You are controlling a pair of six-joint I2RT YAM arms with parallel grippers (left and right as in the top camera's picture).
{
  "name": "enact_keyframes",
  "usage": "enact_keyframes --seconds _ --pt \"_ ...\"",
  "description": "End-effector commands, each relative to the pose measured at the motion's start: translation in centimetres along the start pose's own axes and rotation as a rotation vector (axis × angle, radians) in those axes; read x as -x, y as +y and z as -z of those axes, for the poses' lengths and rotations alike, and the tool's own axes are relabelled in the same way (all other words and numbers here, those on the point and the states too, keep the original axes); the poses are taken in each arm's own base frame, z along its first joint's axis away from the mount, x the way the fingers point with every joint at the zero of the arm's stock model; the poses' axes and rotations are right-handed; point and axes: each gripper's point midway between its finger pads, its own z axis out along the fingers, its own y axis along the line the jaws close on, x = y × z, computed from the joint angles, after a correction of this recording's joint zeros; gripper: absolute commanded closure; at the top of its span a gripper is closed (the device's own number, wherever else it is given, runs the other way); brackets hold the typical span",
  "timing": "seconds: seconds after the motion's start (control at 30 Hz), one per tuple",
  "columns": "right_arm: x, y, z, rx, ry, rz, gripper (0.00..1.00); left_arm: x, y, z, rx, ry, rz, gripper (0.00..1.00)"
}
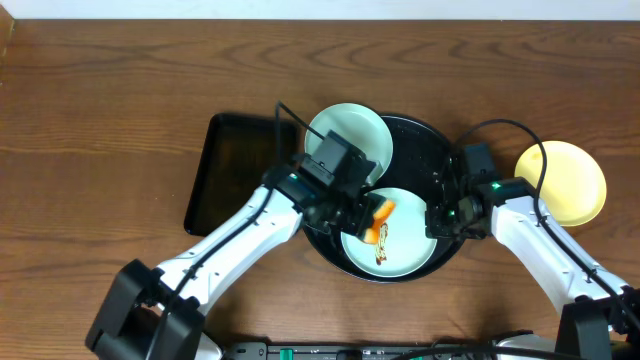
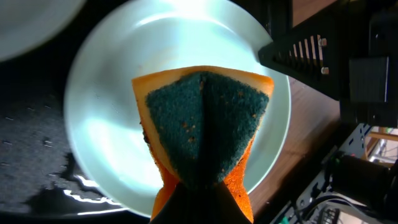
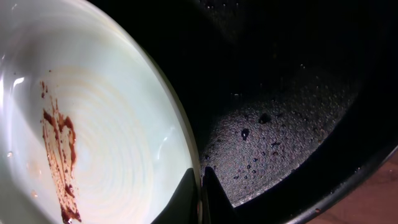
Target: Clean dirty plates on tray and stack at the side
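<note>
A mint-white plate (image 1: 405, 250) with a brown sauce smear lies at the front of the round black tray (image 1: 425, 140). My left gripper (image 1: 370, 215) is shut on a teal-and-orange sponge (image 2: 202, 118) and holds it above this plate (image 2: 106, 124). My right gripper (image 1: 436, 222) is shut on the plate's right rim (image 3: 180, 143); the smear (image 3: 59, 155) shows in the right wrist view. A second mint plate (image 1: 355, 130) lies at the tray's back left. A pale yellow plate (image 1: 560, 182) sits on the wood table to the right of the tray.
A rectangular black tray (image 1: 225, 170) lies left of the round tray, under my left arm. Wet drops speckle the round tray's floor (image 3: 280, 137). Brown wood tabletop (image 1: 100, 120) surrounds both trays.
</note>
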Motion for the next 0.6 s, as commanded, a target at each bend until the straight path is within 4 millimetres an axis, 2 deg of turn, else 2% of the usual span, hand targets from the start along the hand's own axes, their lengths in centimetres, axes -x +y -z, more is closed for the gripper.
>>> enact_keyframes --seconds 0.0,0.07,0.17,0.27,0.43,0.57 --pt "-0.4 0.3 -0.4 0.006 0.014 -0.034 0.99 0.1 -0.3 -2.0 0.022 0.024 0.088 0.92" --pt "-0.4 0.3 -0.4 0.006 0.014 -0.034 0.99 -0.2 -0.6 -3.1 0.011 0.047 0.097 0.92" --pt "-0.3 0.3 -0.4 0.007 0.011 -0.033 0.99 -0.5 -2.1 -4.8 -0.066 0.077 0.075 0.92" --pt "-0.3 0.3 -0.4 0.007 0.011 -0.034 0.99 -0.8 -2.4 -6.1 -0.071 0.090 0.067 0.92" --pt "-0.7 0.2 -0.4 0.002 0.025 -0.036 0.99 -1.9 -1.8 -7.8 -0.041 0.137 0.072 0.92" --pt "-1.4 -0.9 -0.3 -0.057 0.049 -0.052 0.99 -2.0 0.2 -8.7 0.048 0.132 0.084 0.92"
